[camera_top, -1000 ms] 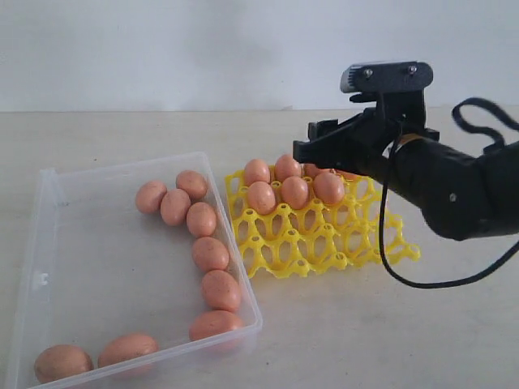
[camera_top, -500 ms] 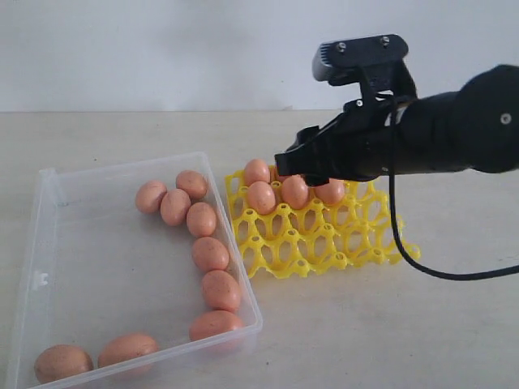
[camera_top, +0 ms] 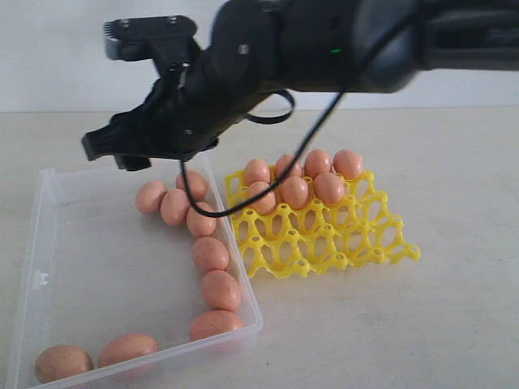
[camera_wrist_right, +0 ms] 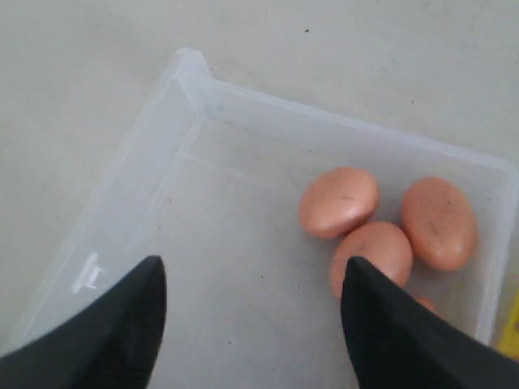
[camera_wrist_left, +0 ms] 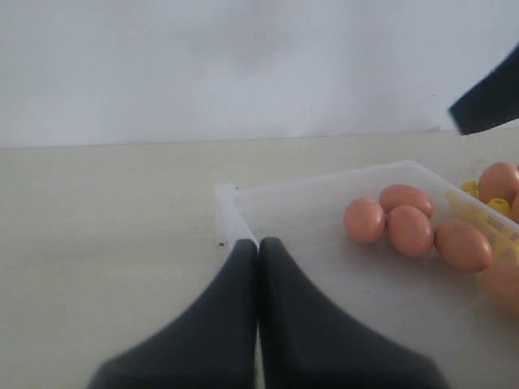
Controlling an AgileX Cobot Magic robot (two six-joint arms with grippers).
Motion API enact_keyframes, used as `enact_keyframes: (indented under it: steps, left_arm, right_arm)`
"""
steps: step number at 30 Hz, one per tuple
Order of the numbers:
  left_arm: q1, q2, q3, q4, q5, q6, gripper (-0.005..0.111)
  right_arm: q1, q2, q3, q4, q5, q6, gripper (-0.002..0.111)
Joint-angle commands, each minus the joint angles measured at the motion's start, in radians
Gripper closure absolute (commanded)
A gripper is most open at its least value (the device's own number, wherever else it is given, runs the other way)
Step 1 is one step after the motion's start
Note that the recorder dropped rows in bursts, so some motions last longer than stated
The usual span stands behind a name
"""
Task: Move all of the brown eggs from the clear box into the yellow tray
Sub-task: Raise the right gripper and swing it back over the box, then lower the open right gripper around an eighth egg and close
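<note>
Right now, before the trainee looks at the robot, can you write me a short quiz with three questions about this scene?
1. How many brown eggs sit in the yellow tray?
2. True or false: the right tool is shut on an egg.
3. The right tool hangs over: A the yellow tray, B the clear box, C neither.

Key: 1. seven. 2. false, it is open and empty. 3. B.

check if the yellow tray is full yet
Partly full: brown eggs sit only in the far cups of the yellow tray; the nearer rows of cups are empty.
</note>
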Motion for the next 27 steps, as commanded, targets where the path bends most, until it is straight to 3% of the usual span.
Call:
enact_keyframes:
  steps: [1, 7, 9, 11, 18, 24, 27]
  left_arm:
    - [-0.004, -0.003, -0.003, -0.005, -0.001, 0.001, 0.111]
    - [-0.004, -0.003, -0.003, -0.005, -0.001, 0.001, 0.111]
    - [-0.004, -0.003, -0.003, -0.005, -0.001, 0.001, 0.111]
    - [-0.004, -0.003, -0.003, -0.005, -0.001, 0.001, 0.111]
    - [-0.004, -0.003, -0.003, -0.005, -0.001, 0.001, 0.111]
    - [-0.004, -0.003, -0.003, -0.005, -0.001, 0.001, 0.111]
    - [-0.004, -0.003, -0.003, -0.005, -0.001, 0.001, 0.111]
  right_arm:
    - [0.013, 0.217, -0.302, -0.208, 0.23, 0.38, 0.049]
    - [0.017, 0.349, -0.486, -0.297, 0.416, 0.538, 0.049]
    - [0.02, 0.375, -0.486, -0.295, 0.445, 0.559, 0.058]
    - [0.02, 0.381, -0.486, -0.295, 0.445, 0.559, 0.064]
    - [0.02, 0.381, -0.486, -0.299, 0.388, 0.559, 0.064]
    - [0.02, 0.381, -0.486, -0.329, 0.368, 0.557, 0.039]
    - [0.02, 0.381, -0.486, -0.35, 0.353, 0.557, 0.042]
